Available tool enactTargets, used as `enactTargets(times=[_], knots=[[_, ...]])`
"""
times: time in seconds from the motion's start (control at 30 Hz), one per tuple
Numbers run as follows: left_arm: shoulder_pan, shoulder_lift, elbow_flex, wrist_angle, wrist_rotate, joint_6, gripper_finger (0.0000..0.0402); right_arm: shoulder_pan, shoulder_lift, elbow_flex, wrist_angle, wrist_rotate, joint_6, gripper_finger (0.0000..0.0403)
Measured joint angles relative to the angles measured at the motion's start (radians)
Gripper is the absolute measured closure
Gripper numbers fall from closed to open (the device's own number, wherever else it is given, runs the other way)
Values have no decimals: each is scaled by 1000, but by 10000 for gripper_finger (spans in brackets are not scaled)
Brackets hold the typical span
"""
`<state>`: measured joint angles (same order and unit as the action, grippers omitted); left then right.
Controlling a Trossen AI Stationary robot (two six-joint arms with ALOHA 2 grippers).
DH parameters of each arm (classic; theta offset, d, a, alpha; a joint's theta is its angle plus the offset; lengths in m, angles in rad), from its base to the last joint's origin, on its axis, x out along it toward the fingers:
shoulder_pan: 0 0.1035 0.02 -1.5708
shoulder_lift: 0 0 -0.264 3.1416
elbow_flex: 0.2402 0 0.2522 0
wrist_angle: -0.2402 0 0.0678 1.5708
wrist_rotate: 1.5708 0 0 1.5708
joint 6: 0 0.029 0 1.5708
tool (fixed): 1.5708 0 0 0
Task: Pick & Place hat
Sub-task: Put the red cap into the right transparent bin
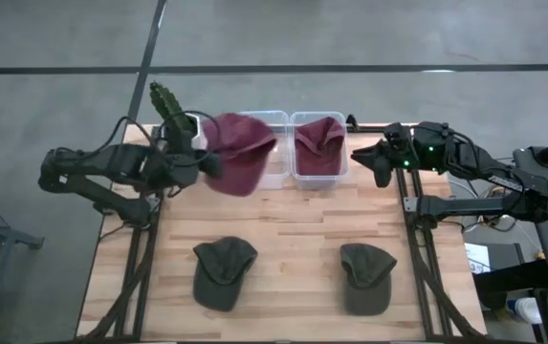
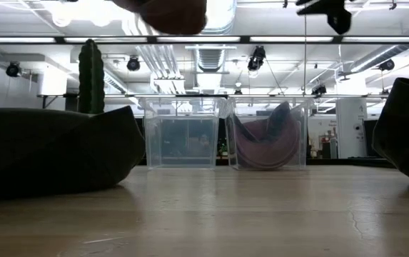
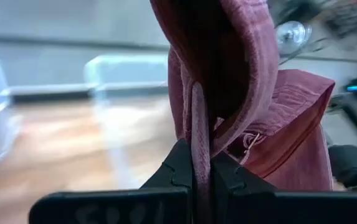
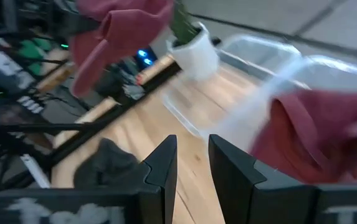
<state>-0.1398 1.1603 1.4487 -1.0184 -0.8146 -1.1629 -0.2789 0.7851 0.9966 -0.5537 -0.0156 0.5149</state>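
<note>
A maroon hat [image 1: 242,153] hangs in my left gripper [image 1: 207,164], lifted above the table at the left clear bin [image 1: 275,122]; only its underside [image 2: 172,11] shows at the top of the low view. A second maroon hat [image 1: 319,145] lies inside the right clear bin [image 1: 297,119]. Two dark green caps [image 1: 224,272] [image 1: 366,277] lie flat on the near part of the table. My right gripper [image 1: 358,159] hovers open just right of the right bin, holding nothing, and its fingers [image 4: 166,165] stand apart in the right wrist view. My left gripper [image 3: 202,165] is shut on a fold of the maroon hat's fabric [image 3: 198,118], pinched between the two fingers, only a thin fold. The fingers come level from the table's left side. The hat is lifted clear of the table and bin, and its crown [image 3: 290,124] sags beyond the fingers.
A cactus in a white pot [image 1: 170,110] stands at the table's far left corner, close behind my left gripper. The two bins [image 2: 183,132] [image 2: 268,132] stand side by side at the far edge. Bare wood [image 1: 293,239] lies between bins and caps.
</note>
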Motion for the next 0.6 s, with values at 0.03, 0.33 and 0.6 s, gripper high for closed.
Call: enactTargets(times=[0.03, 0.33, 0.6], knots=[[0, 14, 0, 63, -8, 53, 389, 0, 8, 0, 31, -14, -11, 314], [10, 155, -2, 506, -77, 442, 389, 0, 81, 0, 185, -76, -59, 295], [43, 240, -4, 731, -106, 633, 389, 0, 151, 0, 285, -72, -66, 224]])
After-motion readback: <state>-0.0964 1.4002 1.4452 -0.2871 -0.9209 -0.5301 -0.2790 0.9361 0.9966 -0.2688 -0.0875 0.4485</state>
